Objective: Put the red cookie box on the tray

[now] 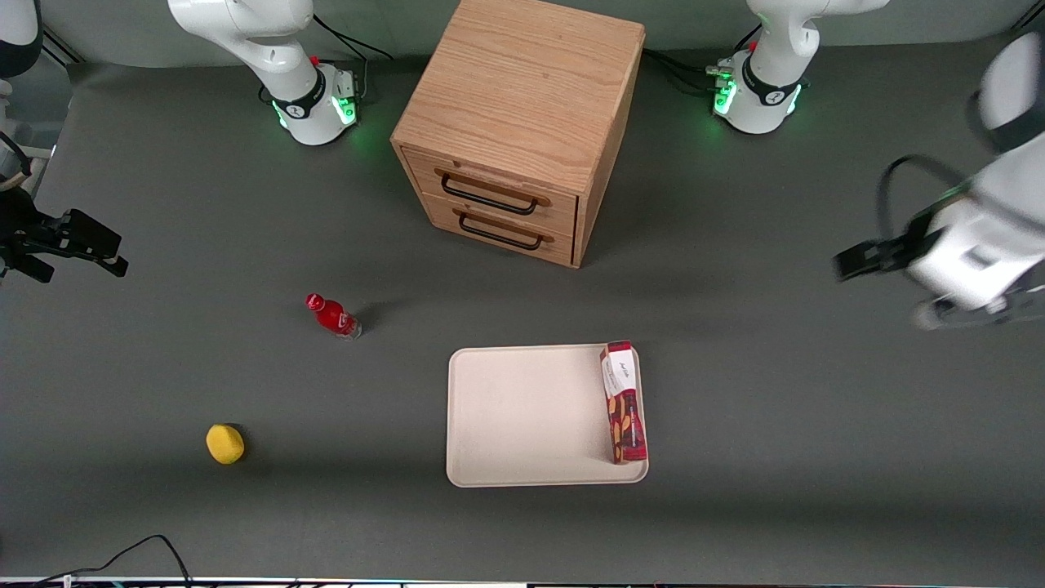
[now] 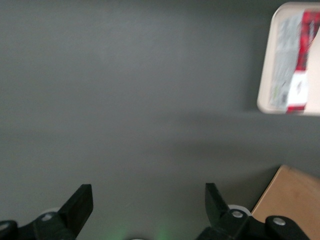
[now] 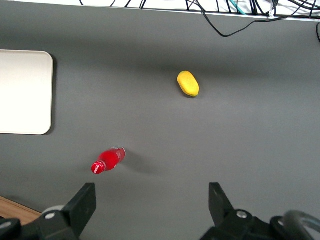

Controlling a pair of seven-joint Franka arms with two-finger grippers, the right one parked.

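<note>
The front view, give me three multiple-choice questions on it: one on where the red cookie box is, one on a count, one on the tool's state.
1. Where is the red cookie box?
A. in a drawer
B. on the tray, along the edge toward the working arm
C. beside the lemon

2. How many drawers does the wooden cabinet show?
A. one
B. two
C. four

3. How is the left arm's tool?
A. open and empty, away from the tray
B. shut on the box
C. shut on the red bottle

Answers: 1 B, the box lies inside the rim. 2 B, two handles, stacked. 3 A, its fingers stand apart over bare table.
</note>
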